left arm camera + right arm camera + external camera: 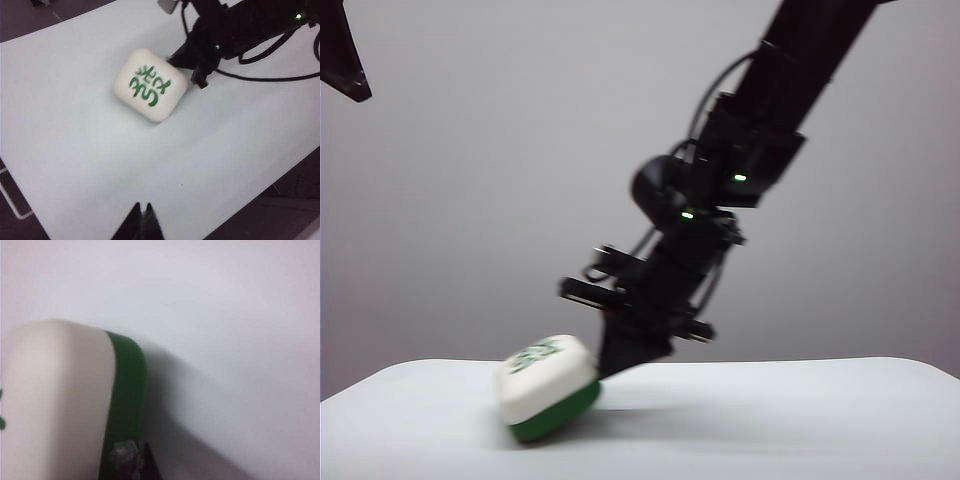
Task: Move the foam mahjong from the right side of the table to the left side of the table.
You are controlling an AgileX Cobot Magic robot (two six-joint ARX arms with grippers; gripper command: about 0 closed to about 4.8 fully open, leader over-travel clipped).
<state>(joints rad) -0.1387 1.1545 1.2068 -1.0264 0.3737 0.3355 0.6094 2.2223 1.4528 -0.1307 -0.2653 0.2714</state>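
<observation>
White foam mahjong (550, 388) tilted on the table (800, 420), left of centre, with right claw (625, 355) against it.

Far upper left in the exterior view: only a dark bit of the left arm, well clear of the block. Left claw (141, 220) poised high over the near table edge, fingertips drawn together to a thin slit, holding nothing. Further along: block tipped up on its dark green base, one side lifted, green characters on the white top face showing in the left wrist view (150, 85). Then right claw touching the block's right side, its arm slanting down from the upper right; not clamped on the block, merely pressed against it. Right wrist view: white layer and green layer (125, 400) close up, a dark fingertip (145, 465) just beside the green edge.
</observation>
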